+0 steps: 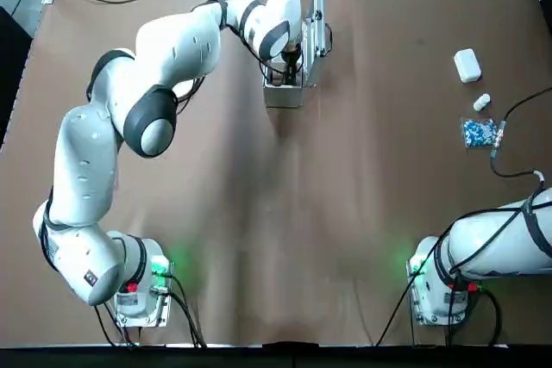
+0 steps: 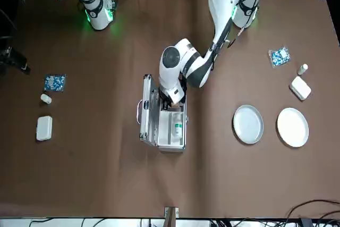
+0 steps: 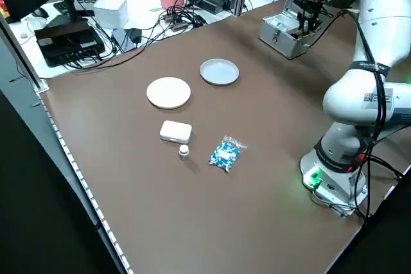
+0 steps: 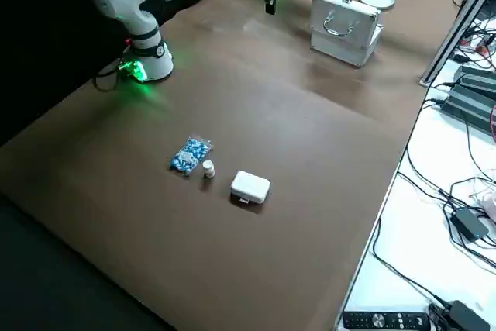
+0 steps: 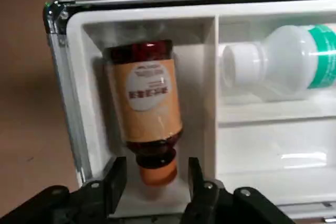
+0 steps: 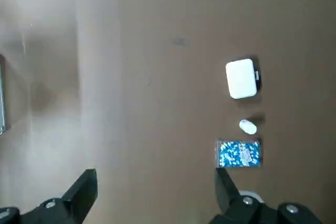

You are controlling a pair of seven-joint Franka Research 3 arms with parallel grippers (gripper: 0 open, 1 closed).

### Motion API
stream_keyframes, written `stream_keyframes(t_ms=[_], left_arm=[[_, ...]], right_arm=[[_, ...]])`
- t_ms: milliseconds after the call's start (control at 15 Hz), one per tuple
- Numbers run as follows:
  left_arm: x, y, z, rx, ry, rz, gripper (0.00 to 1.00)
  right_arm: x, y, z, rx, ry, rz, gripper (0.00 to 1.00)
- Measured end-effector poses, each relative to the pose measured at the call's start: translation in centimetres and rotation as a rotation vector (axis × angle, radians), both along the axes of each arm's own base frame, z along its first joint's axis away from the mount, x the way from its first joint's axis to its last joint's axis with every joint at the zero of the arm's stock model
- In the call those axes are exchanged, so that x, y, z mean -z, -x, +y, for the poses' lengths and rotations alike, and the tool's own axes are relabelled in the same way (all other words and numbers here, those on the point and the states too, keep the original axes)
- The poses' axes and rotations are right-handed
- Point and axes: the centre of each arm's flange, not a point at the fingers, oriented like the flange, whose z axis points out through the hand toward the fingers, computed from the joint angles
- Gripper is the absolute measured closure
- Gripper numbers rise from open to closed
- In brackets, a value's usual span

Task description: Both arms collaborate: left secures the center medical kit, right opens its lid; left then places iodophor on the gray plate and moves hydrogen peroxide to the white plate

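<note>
The top view looks straight down over the desk (image 1: 371, 213), the robot's way. The front view faces the robot from across it. Two raised side views look diagonally over it from left and right. The left wrist view hangs close above the open medical kit (image 5: 207, 103), which the front view shares; the right wrist view looks down from farther off.

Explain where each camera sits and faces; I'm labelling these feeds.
Top: overhead, looking down; left arm, part of the right.
Front: across the table, facing both arms.
Left side: raised, looking diagonally down; left arm.
Right side: raised, looking diagonally down; right arm's base, dark fingers.
Left wrist: facing its open hand, over the iodophor.
Right wrist: facing its open hand, over tabletop.
Front and left side share both plates.
</note>
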Motion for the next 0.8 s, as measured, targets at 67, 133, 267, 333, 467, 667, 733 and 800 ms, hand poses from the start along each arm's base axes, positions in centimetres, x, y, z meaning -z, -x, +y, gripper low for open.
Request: stream_keyframes(t_ms=[67, 133, 267, 333, 467, 667, 733, 800], left_arm=[[0.1, 0.0, 0.0, 0.001, -0.001, 0.001, 0.44], [0.2, 0.0, 0.1, 0.001, -0.005, 0.004, 0.44], [0.4, 0.1, 0.2, 0.002, -0.022, 0.018, 0.44], [0.5, 0.1, 0.3, 0.002, -0.027, 0.021, 0.44], [0.5, 0.0, 0.5, 0.0, -0.032, 0.024, 0.44], [0.6, 0.0, 0.5, 0.0, -0.035, 0.027, 0.44], [0.6, 0.1, 0.5, 0.0, -0.037, 0.029, 0.56], [0.6, 0.1, 0.5, 0.0, -0.039, 0.031, 0.6]], right_arm=[[0.0, 0.1, -0.1, 0.001, 0.0, 0.004, 0.01], [0.0, 0.1, -0.2, 0.003, 0.001, 0.005, 0.01], [0.0, 0.1, -0.3, 0.005, 0.001, 0.006, 0.01], [0.0, 0.1, -0.3, 0.005, 0.001, 0.006, 0.01], [0.0, 0.2, -0.2, 0.005, 0.001, 0.005, 0.01], [-0.1, 0.2, 0.5, -0.009, 0.0, 0.006, 0.01], [-0.1, 0.2, 0.8, -0.015, 0.0, 0.006, 0.01], [-0.1, 0.2, 1.1, -0.02, 0.0, 0.005, 0.01]])
